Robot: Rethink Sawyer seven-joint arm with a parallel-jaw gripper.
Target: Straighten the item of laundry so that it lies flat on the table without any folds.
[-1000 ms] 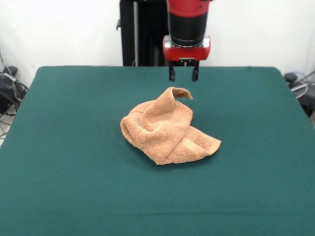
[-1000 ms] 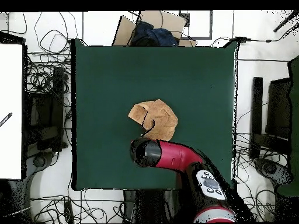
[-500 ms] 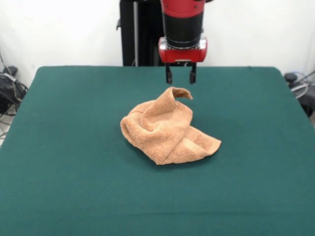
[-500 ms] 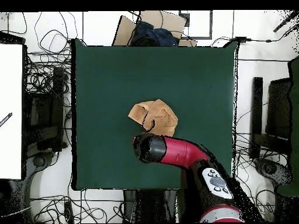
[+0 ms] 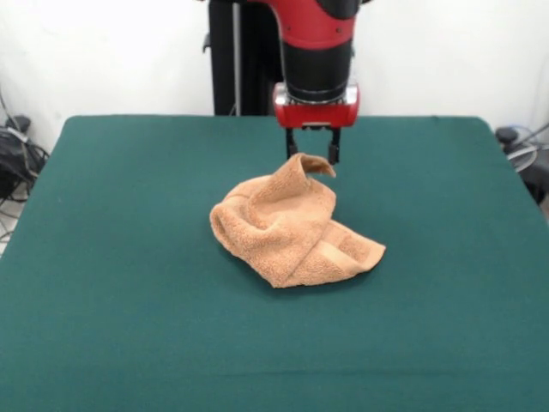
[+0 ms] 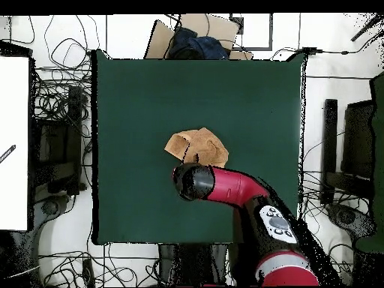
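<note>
Towel (image 5: 287,227): crumpled heap, centre of frame, on green table (image 5: 111,283); one corner peaks upward at its top.
Gripper (image 5: 313,155): fingers spread, straddling that peak, nothing pinched.
Advice: close only on the peak, then lift and drag outward.

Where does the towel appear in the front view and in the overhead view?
Front view: the towel lies crumpled near the middle of the table, just below the hand.
Overhead view: the towel is near the table's centre, its lower edge partly under the arm's end.
Shared landmark: the red arm.
</note>
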